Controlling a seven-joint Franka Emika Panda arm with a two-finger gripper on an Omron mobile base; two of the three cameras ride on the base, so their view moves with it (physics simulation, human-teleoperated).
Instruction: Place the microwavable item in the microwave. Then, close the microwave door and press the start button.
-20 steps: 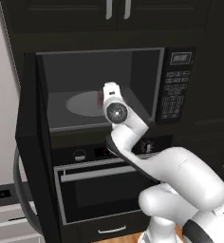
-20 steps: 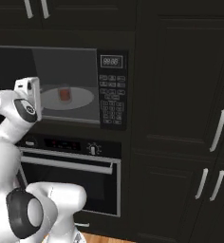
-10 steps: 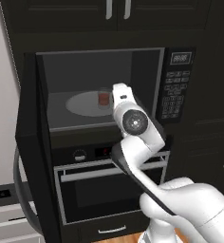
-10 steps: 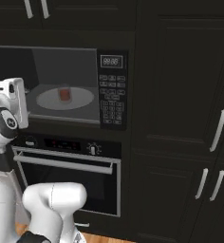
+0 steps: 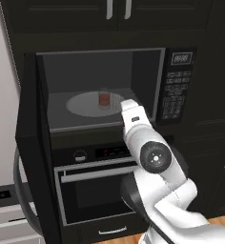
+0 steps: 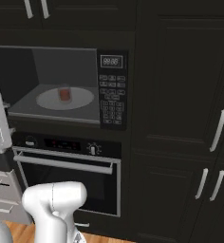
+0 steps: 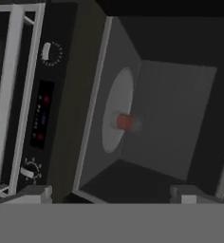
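A: Reddish-brown cup, one, upright at the middle of the pale turntable inside the black microwave.

B: Microwave door?

A: Swung wide open to the left. Keypad panel on the right; oven just below.

B: The hand?

A: Spread apart, holding nothing, outside the near edge of the cavity, well apart from the cup.

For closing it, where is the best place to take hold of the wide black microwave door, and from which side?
Take the wide black microwave door at its curved grey handle on the free edge, coming from the outer face: the door stands swung out to the left.
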